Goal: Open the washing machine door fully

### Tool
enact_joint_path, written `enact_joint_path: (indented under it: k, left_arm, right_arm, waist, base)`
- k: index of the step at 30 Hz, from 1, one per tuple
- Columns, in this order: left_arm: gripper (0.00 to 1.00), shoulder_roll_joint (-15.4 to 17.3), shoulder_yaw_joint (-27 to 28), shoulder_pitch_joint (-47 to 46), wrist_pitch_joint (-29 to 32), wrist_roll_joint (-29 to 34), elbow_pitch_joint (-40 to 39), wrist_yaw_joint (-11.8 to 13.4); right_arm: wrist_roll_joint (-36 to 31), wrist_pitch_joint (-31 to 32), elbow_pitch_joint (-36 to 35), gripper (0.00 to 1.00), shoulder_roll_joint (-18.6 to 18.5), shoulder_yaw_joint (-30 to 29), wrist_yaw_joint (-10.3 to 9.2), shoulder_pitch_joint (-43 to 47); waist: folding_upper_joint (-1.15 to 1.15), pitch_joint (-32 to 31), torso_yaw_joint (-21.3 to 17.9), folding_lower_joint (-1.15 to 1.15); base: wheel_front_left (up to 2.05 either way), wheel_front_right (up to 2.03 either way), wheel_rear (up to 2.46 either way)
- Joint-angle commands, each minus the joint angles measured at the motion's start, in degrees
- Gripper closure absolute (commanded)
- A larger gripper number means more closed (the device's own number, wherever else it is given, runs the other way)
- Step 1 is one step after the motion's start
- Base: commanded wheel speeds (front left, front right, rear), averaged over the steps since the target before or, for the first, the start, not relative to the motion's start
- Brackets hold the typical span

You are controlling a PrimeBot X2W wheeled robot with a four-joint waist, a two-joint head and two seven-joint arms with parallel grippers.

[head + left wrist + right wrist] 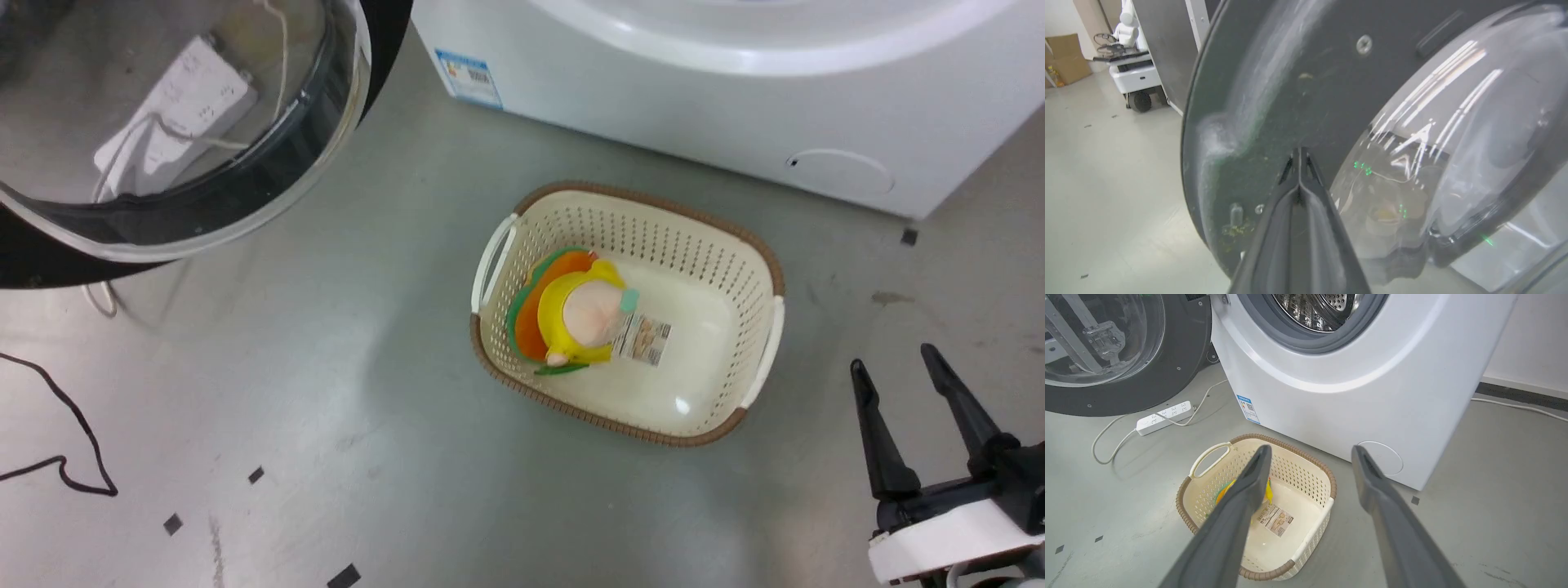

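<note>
Round black-framed glass washing machine door [163, 122] cut by top and left edges. White front-loading washing machine [694, 106] cropped at top; steel perforated drum [1318, 310] too. Blue sticker [469, 77] print unreadable. Yellow-orange plush toy [1223, 494] half hidden behind dark right gripper [1310, 452] finger.

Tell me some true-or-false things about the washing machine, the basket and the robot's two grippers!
1. The washing machine door is swung open. True.
2. The right gripper is shut tight. False: its jaws stand wide apart, holding nothing.
3. The basket is empty. False: a yellow and orange soft toy lies in it.
4. The left gripper is shut and points at the washing machine door. True.
5. The basket hangs from the right gripper. False: it stands on the floor in front of the washing machine.
</note>
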Motion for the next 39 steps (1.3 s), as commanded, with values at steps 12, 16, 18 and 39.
enact_joint_path:
  k: [12, 16, 18, 39]
  left_arm:
    - [1.0, -10.4, -6.3, 17.6, -0.3, 7.8, -20.5, -1.6]
    - [1.0, -14.0, -9.1, 24.8, -0.2, 8.6, -26.5, -1.1]
    - [1.0, -15.4, -10.6, 28.1, -0.1, 9.4, -29.4, -0.6]
    - [0.0, -24.4, -19.4, 46.5, -0.3, 20.1, -38.7, 7.0]
  right_arm:
    - [-0.7, -4.3, 5.2, 0.0, 5.1, -1.7, 0.06, -1.1]
    - [-1.9, -4.8, 5.5, 0.0, 6.7, -2.1, 0.06, -0.4]
    - [-2.2, -4.9, 5.4, 0.0, 7.4, -2.2, 0.06, 0.2]
    - [-2.5, -5.2, 7.7, 0.0, 9.9, -1.3, 0.06, 5.4]
  waist:
    - [0.0, -15.9, -6.4, 0.0]
    - [0.0, -19.9, -9.8, 0.0]
    - [0.0, -21.3, -11.4, 0.0]
    - [0.0, -26.0, -18.9, 0.0]
  base:
    - [0.0, 0.0, 0.0]
    - [0.0, 0.0, 0.0]
    - [0.0, 0.0, 0.0]
    - [0.0, 0.0, 0.0]
